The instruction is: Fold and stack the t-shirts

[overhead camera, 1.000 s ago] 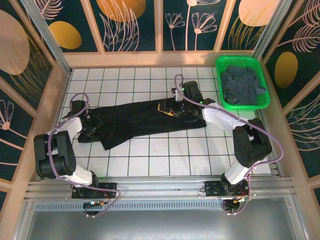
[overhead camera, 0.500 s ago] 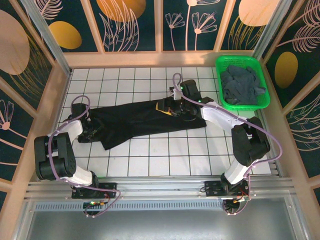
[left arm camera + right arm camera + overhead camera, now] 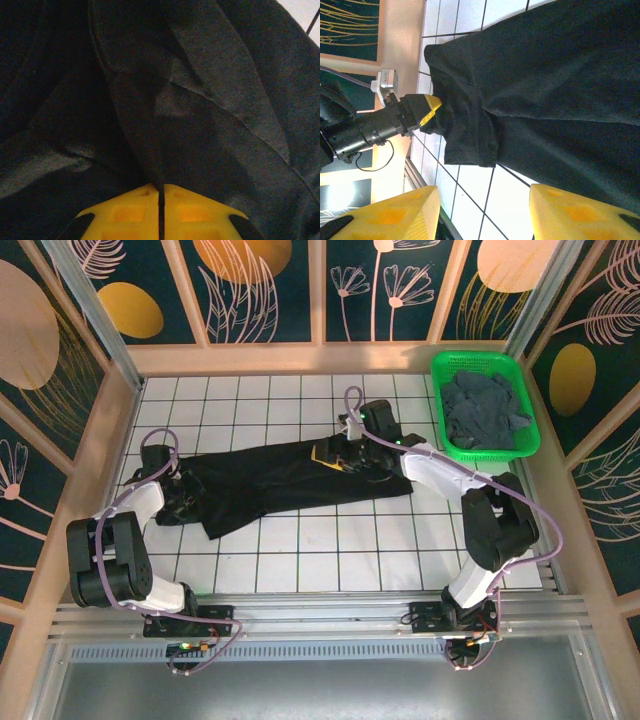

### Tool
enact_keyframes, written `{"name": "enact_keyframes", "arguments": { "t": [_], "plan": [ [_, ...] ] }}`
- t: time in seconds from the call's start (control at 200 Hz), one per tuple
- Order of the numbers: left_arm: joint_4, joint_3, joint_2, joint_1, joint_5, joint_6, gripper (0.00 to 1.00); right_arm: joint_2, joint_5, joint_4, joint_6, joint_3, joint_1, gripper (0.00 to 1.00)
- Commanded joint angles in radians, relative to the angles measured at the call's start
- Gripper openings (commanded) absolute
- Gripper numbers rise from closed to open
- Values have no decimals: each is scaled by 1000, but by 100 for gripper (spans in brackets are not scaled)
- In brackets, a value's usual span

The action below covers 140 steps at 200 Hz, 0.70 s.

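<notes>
Where the black t-shirt (image 3: pixel 290 480) ends, left gripper (image 3: pixel 161 190) clamps its edge.

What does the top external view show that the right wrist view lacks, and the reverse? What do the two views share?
The top external view adds the green basket in the far right corner with the blue-grey t-shirt inside. The right wrist view adds a close look at the right gripper, its jaws apart with nothing between them. Both share the black t-shirt on the white tiled table and the left gripper shut on its end.
</notes>
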Motion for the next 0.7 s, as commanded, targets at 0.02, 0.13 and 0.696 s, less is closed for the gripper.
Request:
{"name": "enact_keyframes", "arguments": {
  "t": [0.02, 0.13, 0.696],
  "plan": [
    [-34, -3, -26, 6, 2, 16, 1, 12, 0, -9, -13, 31, 6, 51],
    [-54, 2, -47, 6, -19, 11, 0, 8, 4, -14, -13, 28, 6, 51],
    [-171, 204, -91, 5, -185, -203, 0, 4, 22, -33, -25, 35, 0, 50]
  ]
}}
